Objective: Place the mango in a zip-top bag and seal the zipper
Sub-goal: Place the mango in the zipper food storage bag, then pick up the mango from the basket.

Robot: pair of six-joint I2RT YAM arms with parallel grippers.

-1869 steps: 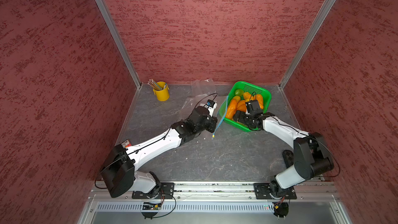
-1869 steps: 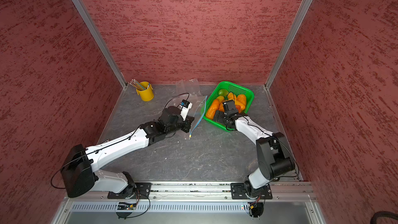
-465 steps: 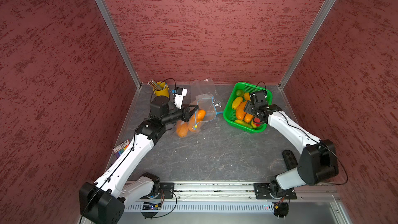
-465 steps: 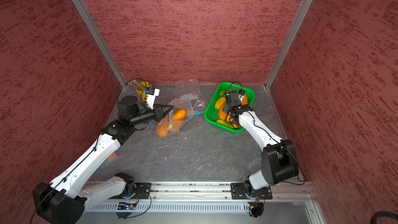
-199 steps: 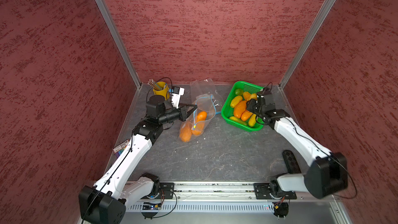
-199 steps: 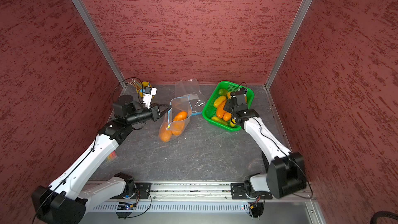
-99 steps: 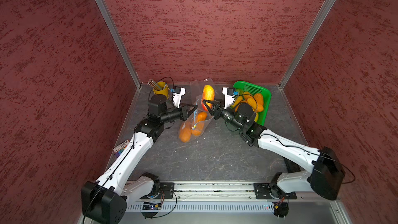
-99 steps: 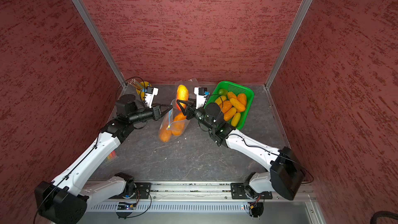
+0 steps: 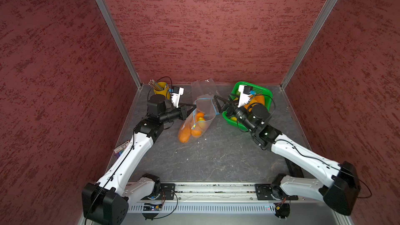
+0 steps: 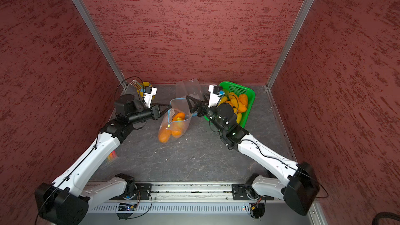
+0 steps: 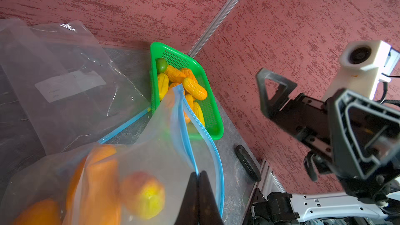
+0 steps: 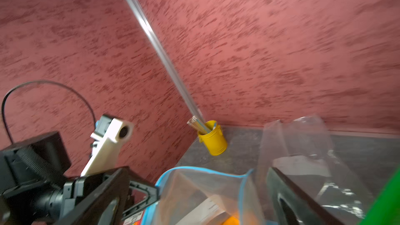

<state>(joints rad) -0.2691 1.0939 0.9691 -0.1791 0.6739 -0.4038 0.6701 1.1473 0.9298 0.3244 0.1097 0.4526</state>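
- The jaws of my left gripper (image 11: 198, 176) are pressed together on one lip of the blue zipper (image 11: 188, 130), holding the zip-top bag (image 9: 204, 109) up by its mouth.
- The jaws of my right gripper (image 9: 218, 104) stand spread wide and empty, just beside the open mouth on the basket side.
- The mango (image 11: 144, 191), yellow with a red blush, sits inside the bag. It rests on top of the orange fruits (image 9: 187, 134) that weigh the bottom down on the bench (image 9: 216, 159).
- I judge the film thin, limp and slick. It will slide out of a loose pinch and sag under the fruit, so I would hold it only by the stiffer zipper strip.
- To seal it, I would pinch both lips together close to my left grip and run along the track.
- The fruit looks firm and smooth enough to roll if the bag tips.
- Beyond these are the green basket (image 9: 267, 94) of fruit and the spare bags (image 11: 65, 79) lying flat.
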